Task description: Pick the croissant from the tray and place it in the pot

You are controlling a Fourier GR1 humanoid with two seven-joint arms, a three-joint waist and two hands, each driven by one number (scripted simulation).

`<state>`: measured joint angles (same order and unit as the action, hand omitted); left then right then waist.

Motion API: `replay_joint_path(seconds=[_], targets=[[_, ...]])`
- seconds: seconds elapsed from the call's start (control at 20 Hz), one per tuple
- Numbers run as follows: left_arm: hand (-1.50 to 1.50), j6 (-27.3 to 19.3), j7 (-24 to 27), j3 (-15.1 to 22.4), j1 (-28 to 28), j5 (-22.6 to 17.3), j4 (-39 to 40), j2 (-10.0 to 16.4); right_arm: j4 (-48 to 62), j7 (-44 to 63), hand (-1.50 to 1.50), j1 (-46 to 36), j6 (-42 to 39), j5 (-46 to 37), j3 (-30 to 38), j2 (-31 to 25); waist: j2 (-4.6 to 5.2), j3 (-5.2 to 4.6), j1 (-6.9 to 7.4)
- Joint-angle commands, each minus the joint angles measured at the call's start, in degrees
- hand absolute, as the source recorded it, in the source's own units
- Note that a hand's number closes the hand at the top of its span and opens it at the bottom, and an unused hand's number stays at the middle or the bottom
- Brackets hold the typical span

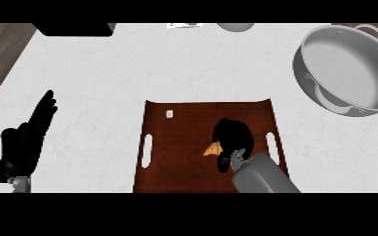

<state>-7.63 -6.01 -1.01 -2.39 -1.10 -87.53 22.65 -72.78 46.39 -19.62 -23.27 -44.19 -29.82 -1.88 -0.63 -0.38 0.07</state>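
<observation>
A brown wooden tray (173, 145) with slot handles lies at the lower middle of the white counter. My right hand (233, 136) is over the tray's right half, fingers curled down round the croissant (212, 149), of which only an orange tip shows at the hand's left. A large silver pot (336, 70) stands at the upper right, tilted in view, its inside bare. My left hand (28, 137) rests open at the left edge, fingers pointing up.
A dark object (74, 28) sits at the counter's top left corner. A grey round item (235, 27) and a small white thing (184, 25) lie at the top edge. A tiny white mark (169, 114) is on the tray's upper left.
</observation>
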Motion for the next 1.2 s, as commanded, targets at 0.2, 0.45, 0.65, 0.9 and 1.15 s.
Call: replay_joint_path(seconds=[0.2,0.45,0.65,0.9,1.15], targets=[[0.00,0.47,-5.44,-0.61,-1.54,3.25,-6.13,-1.72,3.77,-4.04,1.50,-1.79,0.50,-1.86,3.65,1.46,0.61,0.39,0.27],[0.00,-0.09,-3.12,-0.50,1.44,3.34,-1.36,-2.80,7.33,-14.49,1.50,-11.47,4.58,1.65,16.37,-8.60,0.83,0.42,0.45],[0.00,3.45,0.25,-3.33,0.02,0.95,-0.12,-1.26,14.93,-16.74,1.50,-15.59,10.01,-3.36,16.94,-10.02,0.79,0.38,0.63],[0.00,2.05,-1.93,-2.22,0.50,2.99,-0.94,-1.93,5.14,-10.87,1.50,-17.06,13.72,-10.08,14.67,-12.72,0.46,0.34,-0.30],[0.00,2.06,-1.93,-2.96,0.42,2.86,-0.06,-1.97,-1.49,-7.58,1.50,-15.75,23.77,-18.57,14.45,-16.55,0.40,0.33,-0.98]])
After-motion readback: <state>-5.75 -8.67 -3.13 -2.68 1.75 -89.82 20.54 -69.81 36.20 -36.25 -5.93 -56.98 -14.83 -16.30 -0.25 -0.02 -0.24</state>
